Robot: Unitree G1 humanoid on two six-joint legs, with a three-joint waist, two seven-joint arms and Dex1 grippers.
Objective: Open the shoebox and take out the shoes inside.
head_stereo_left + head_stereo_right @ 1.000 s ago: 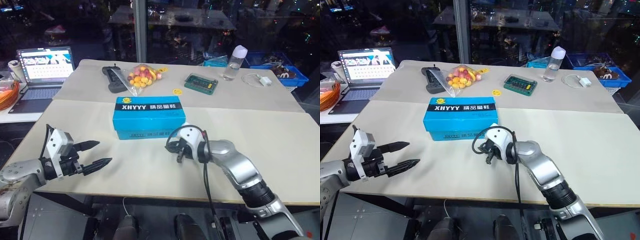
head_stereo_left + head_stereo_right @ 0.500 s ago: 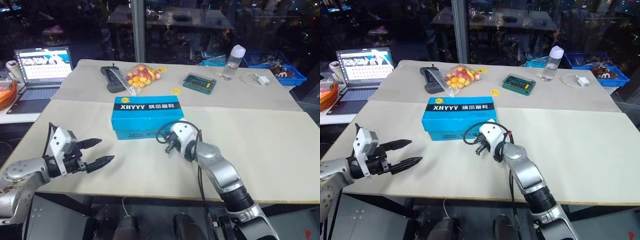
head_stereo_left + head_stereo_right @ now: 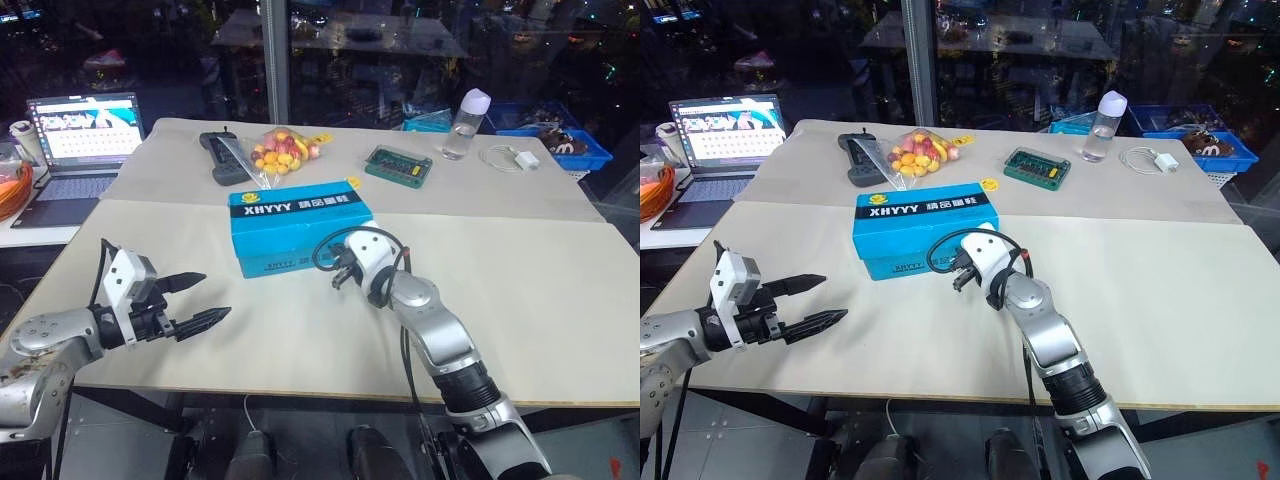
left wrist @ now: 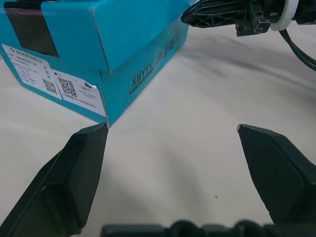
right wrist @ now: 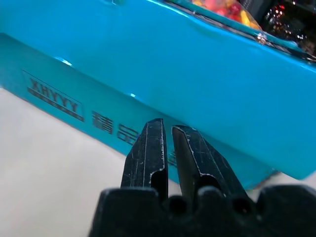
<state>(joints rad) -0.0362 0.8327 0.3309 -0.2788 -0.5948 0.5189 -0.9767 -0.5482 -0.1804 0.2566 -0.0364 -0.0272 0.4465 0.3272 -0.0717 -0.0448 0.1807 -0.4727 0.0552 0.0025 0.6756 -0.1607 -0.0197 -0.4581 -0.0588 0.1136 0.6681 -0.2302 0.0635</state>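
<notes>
The right gripper (image 5: 165, 143), jaws nearly together, noses the shoebox (image 3: 296, 226) front, seemingly touching; the left gripper (image 3: 200, 299) is spread.

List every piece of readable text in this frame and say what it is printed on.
"XHYYY": white letters on the black band atop the bright blue cardboard shoebox; Chinese characters beside it are too small to read.
"XHYYY": dark print on the shoebox's front side, seen in both wrist views.
White label with QR codes on the shoebox's end: print too small.
Open laptop screen: unreadable.

Bright blue shoebox (image 3: 300, 228) (black band, white lettering)
</notes>
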